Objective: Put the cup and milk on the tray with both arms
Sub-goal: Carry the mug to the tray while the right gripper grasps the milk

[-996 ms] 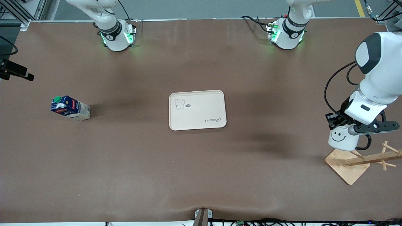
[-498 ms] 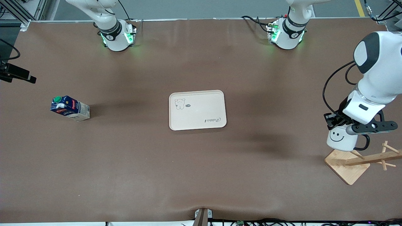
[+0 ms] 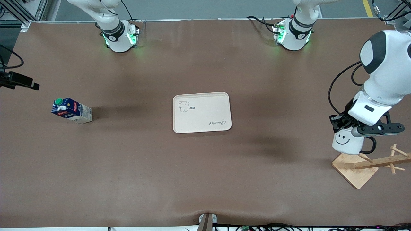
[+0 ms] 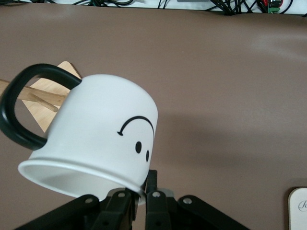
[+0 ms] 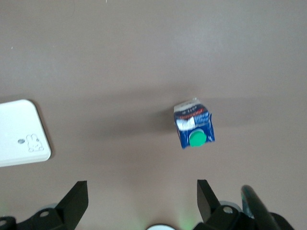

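The white cup (image 3: 346, 143) with its black smiley and handle hangs in my left gripper (image 3: 344, 127), high over the table near the wooden rack. In the left wrist view the jaws (image 4: 144, 194) are shut on the cup's rim (image 4: 96, 139). The cream tray (image 3: 201, 112) lies mid-table. The dark blue milk (image 3: 71, 110) with its green cap stands toward the right arm's end. My right gripper (image 5: 141, 196) is open and empty, high over the table beside the milk (image 5: 194, 127). Only a black part of that hand (image 3: 20, 81) shows in the front view.
A wooden rack (image 3: 354, 170) with slanted pegs (image 3: 382, 162) stands under and beside the cup, near the left arm's end of the table; it also shows in the left wrist view (image 4: 45, 98). A tray corner (image 5: 21, 132) shows in the right wrist view.
My left gripper has carried the cup slightly away from the rack toward the tray. The black part of my right hand has shifted a little toward the milk.
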Controlling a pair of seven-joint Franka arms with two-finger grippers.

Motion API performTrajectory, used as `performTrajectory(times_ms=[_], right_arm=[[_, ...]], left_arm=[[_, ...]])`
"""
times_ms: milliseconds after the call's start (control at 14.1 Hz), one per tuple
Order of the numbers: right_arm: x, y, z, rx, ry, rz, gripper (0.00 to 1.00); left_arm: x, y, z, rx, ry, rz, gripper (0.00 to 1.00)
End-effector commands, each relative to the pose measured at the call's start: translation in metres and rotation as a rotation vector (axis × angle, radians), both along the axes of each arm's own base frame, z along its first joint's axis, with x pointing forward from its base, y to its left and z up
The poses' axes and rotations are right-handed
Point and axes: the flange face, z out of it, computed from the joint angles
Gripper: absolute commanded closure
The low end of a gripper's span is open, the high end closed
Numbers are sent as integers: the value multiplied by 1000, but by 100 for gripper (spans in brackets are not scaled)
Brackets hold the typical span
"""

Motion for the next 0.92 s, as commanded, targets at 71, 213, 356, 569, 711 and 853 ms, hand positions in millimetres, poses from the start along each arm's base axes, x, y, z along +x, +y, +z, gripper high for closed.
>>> performTrajectory(times_ms=[71,213,356,569,711,853], right_arm=[[30,-5,-55,11,62,7,0],[30,-3,-80,26,128,11,0],[26,-2,-88,24,163,14,0],[14,-28,-107,-8,208,-17,0],[3,-34,-112,-13,225,-26,0],[-6,-46,-136,-5,243,-49,0]], left_arm=[[-5,-26,0,7,12,-28,100],[-13,-52,-4,5,53,-12,100],[-26,-91,-11,4,103,13,100],[-48,-148,-25,7,171,44,100],[-64,-191,-40,14,207,74,100],[-80,-232,-63,-13,265,105,100]])
